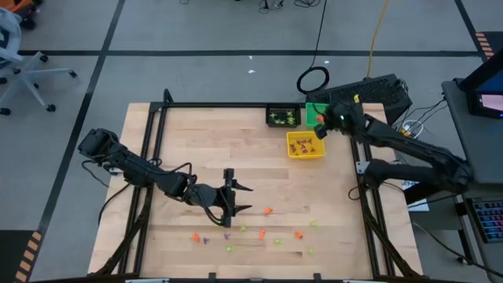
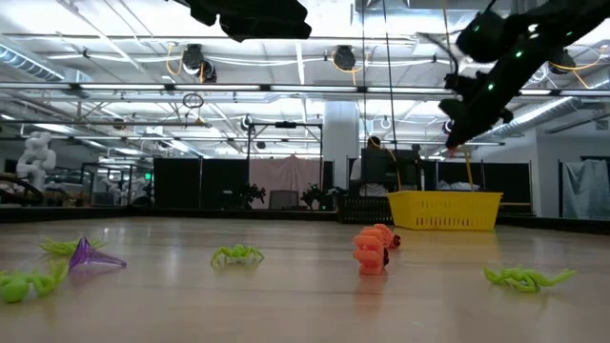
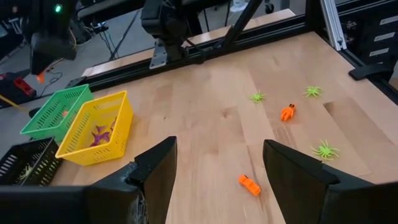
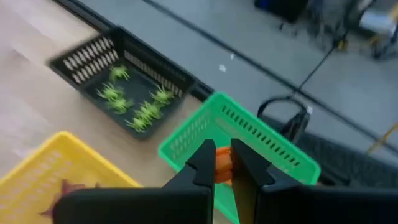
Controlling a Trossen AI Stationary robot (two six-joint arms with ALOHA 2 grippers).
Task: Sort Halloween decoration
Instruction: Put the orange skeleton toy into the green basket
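Small orange [image 1: 268, 211], purple [image 1: 207, 240] and light-green [image 1: 229, 249] Halloween decorations lie scattered on the near part of the wooden table. My left gripper [image 1: 242, 197] hovers open above them, empty; an orange piece [image 3: 249, 185] lies on the table ahead of its fingers. My right gripper [image 4: 222, 152] is at the far right, over the green bin [image 4: 249, 143], shut on an orange piece [image 4: 222, 167]. The black bin [image 4: 124, 81] holds green spiders, and the yellow bin [image 3: 96, 127] holds purple pieces. My right gripper pinches the orange piece [image 4: 222, 167] between its two fingertips [image 4: 202, 163]. The fingers slant down from the table's right side. The piece is lifted clear, above the green bin's near wall [image 4: 186, 149].
The three bins stand close together at the far right: black [image 1: 283, 116], green [image 1: 314, 114], yellow [image 1: 306, 145]. A black frame rail [image 1: 236, 104] runs along the far edge and uprights down both sides. Bare wood lies between the bins and the scattered pieces.
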